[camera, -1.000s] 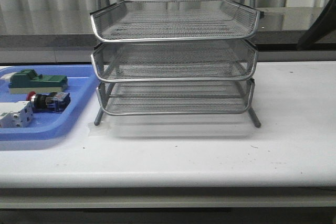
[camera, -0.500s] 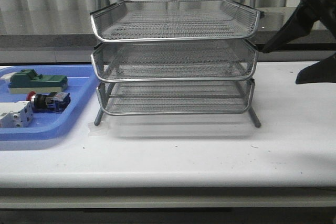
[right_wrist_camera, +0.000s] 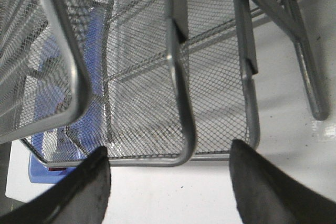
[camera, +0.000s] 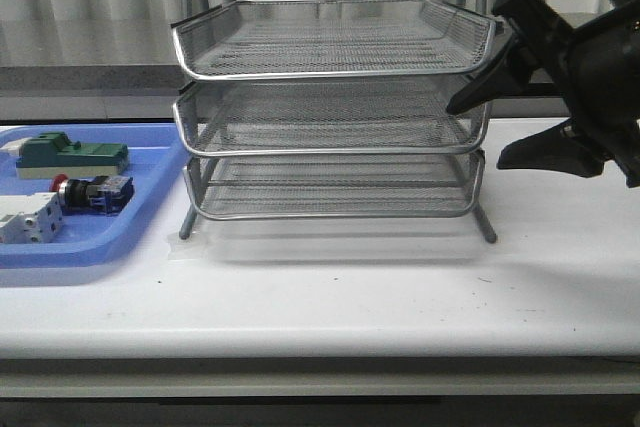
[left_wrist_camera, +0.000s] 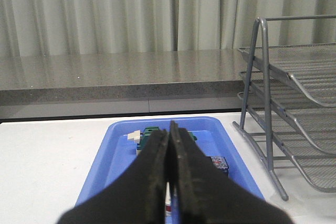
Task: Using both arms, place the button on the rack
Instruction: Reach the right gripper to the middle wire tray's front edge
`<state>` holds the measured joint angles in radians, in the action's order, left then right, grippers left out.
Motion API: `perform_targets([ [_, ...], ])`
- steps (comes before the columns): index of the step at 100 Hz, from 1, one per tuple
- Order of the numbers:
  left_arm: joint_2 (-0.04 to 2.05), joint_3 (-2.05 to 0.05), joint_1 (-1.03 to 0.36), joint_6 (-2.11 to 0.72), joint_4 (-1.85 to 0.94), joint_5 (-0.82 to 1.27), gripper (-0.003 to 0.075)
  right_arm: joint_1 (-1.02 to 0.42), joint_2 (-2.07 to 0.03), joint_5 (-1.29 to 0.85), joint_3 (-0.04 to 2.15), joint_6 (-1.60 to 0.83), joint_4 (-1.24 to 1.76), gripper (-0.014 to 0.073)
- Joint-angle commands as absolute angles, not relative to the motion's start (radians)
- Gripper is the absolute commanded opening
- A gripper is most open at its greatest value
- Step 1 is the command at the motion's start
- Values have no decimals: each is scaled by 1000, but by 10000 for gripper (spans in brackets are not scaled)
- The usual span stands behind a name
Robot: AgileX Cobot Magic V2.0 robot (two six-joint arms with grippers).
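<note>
The job has hardly begun. The button [camera: 90, 192] lies on its side in the blue tray [camera: 100, 247] at the left of the counter [camera: 330, 297], with its red head pointing left. No hand is touching it. The rack [camera: 330, 112] stands in the middle of the counter, and all three of its wire shelves look bare. So the button has yet to be picked up, carried over and set on a shelf.

A green block [camera: 72, 154] sits in the tray just behind the button, and a white block [camera: 28, 219] sits nearer, at the tray's left edge.

The right hand [camera: 480, 132] is up in the air at the right end of the rack, near the top two shelves, and it points left at them. Its two fingers are spread wide with nothing between them. In the right wrist view they stand well apart, with the rack's wire shelves ahead.

The left hand [left_wrist_camera: 169, 192] does not show in the front view. In the left wrist view its fingers are pressed together and hold nothing. It points over the blue tray, above and apart from the things in it. I think this hand should go for the button first, since it is on that side.
</note>
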<state>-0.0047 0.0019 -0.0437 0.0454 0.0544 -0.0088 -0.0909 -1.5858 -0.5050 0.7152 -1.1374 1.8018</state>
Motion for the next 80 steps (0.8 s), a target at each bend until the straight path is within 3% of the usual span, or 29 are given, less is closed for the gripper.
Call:
perform_targets([
  [1, -36, 49, -51, 59, 55, -95, -20, -91, -1579, -579, 759, -1163, 1865, 495],
  [48, -36, 49, -51, 59, 55, -95, -20, -91, -1688, -629, 846, -1165, 1869, 484],
  [80, -36, 49, -51, 59, 55, -95, -20, -91, -1719, -645, 846, -1171, 1870, 210],
])
